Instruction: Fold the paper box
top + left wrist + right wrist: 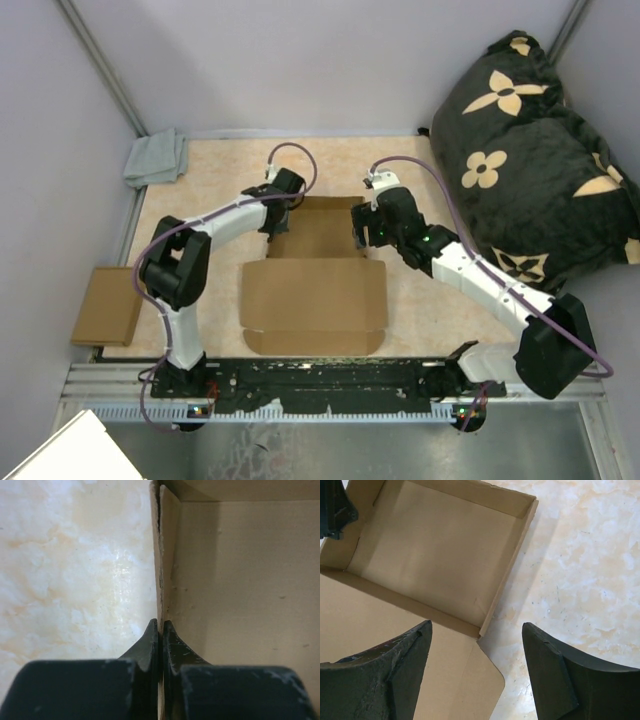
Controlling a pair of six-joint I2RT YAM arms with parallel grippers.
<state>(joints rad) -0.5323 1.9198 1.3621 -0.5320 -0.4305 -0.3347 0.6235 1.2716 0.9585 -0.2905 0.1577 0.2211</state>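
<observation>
The paper box [315, 268] lies in the middle of the table [200, 170], between the two arms. Its shallow tray [322, 235], walls standing, is at the far end, and the hinged lid panel [313, 305] lies flat toward the arm bases. The left gripper [160, 625] has its fingers pressed together on the tray's left wall — the wrist view shows the doubled cardboard edge running straight up from between the tips (a thin pinch, only the wall inside it). That grip probably keeps the folded-over wall tucked and anchors the box.

The right gripper [477, 630] hangs over the tray's near right corner with its fingers spread wide and nothing between them. The wall and the lid's rounded side flap are well below it — it isn't touching the card. By my judgement the tray is formed and the lid is not yet closed; the open gripper looks placed to work that right side.
</observation>
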